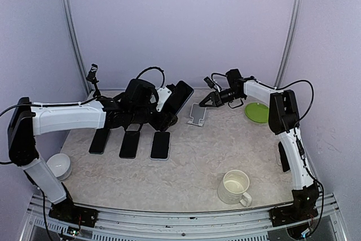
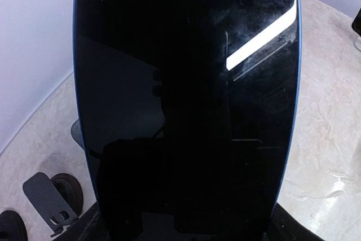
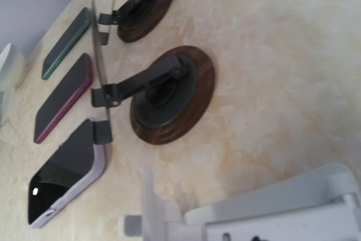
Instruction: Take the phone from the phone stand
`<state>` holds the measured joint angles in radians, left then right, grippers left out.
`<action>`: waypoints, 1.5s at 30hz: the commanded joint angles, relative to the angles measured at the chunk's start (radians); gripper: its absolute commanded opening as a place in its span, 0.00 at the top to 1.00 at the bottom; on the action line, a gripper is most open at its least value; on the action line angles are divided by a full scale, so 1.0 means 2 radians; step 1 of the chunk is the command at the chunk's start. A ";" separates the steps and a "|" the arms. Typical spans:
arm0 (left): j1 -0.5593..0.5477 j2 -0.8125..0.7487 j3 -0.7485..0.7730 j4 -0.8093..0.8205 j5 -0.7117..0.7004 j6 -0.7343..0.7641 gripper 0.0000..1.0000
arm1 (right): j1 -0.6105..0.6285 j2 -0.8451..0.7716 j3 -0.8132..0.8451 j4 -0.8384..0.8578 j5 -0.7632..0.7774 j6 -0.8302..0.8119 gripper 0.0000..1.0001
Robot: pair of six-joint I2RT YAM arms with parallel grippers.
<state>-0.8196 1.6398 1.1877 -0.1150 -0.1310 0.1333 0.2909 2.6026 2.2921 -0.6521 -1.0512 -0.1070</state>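
A black phone (image 1: 180,95) with a blue edge is tilted up off the table, with my left gripper (image 1: 168,109) shut on its lower end. Its dark screen (image 2: 186,94) fills the left wrist view and hides the fingers. The white phone stand (image 1: 197,114) sits empty just right of the phone, apart from it. My right gripper (image 1: 206,102) is at the stand's right side. In the right wrist view the white stand (image 3: 265,210) lies along the bottom edge, and the fingers do not show there.
Three phones (image 1: 130,144) lie flat in a row under the left arm. Three dark stands on round wooden bases (image 3: 172,94) sit beside them. A green plate (image 1: 256,112) is at the back right, a mug (image 1: 234,187) at the front right and a white round object (image 1: 59,165) at the left.
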 commanded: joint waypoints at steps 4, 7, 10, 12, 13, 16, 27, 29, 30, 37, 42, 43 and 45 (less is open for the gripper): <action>-0.044 0.010 0.034 -0.018 -0.032 -0.093 0.68 | -0.007 -0.094 -0.060 0.037 0.056 0.015 0.34; -0.055 0.017 0.037 -0.030 -0.045 -0.146 0.66 | -0.007 -0.132 -0.095 0.041 0.082 0.018 0.25; -0.065 0.026 0.041 -0.039 -0.041 -0.192 0.62 | -0.009 -0.169 -0.126 0.039 0.096 0.020 0.20; -0.072 0.034 0.042 -0.040 -0.037 -0.224 0.61 | -0.010 -0.198 -0.147 0.039 0.122 0.025 0.17; -0.076 0.038 0.041 -0.039 -0.036 -0.243 0.61 | -0.010 -0.211 -0.159 0.038 0.135 0.026 0.16; -0.092 0.057 0.050 -0.047 -0.035 -0.294 0.61 | -0.013 -0.260 -0.196 0.039 0.176 0.034 0.15; -0.119 0.176 0.162 -0.197 -0.063 -0.431 0.59 | -0.015 -0.448 -0.391 0.107 0.241 0.079 0.11; -0.121 0.195 0.177 -0.216 -0.065 -0.449 0.59 | -0.015 -0.472 -0.414 0.110 0.250 0.083 0.10; -0.124 0.199 0.182 -0.220 -0.067 -0.454 0.59 | -0.015 -0.485 -0.424 0.109 0.254 0.083 0.10; -0.130 0.256 0.245 -0.262 -0.064 -0.470 0.52 | -0.015 -0.531 -0.452 0.094 0.284 0.094 0.08; -0.128 0.291 0.289 -0.284 -0.064 -0.476 0.48 | -0.015 -0.558 -0.476 0.086 0.294 0.104 0.05; -0.125 0.298 0.296 -0.292 -0.064 -0.482 0.48 | -0.015 -0.564 -0.482 0.085 0.296 0.106 0.05; -0.121 0.309 0.304 -0.305 -0.059 -0.495 0.48 | -0.016 -0.575 -0.490 0.081 0.297 0.109 0.04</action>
<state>-1.0737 2.2211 1.7359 -0.6647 -0.2371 -0.8059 0.2699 1.5108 1.3426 -0.4686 -0.4843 0.0860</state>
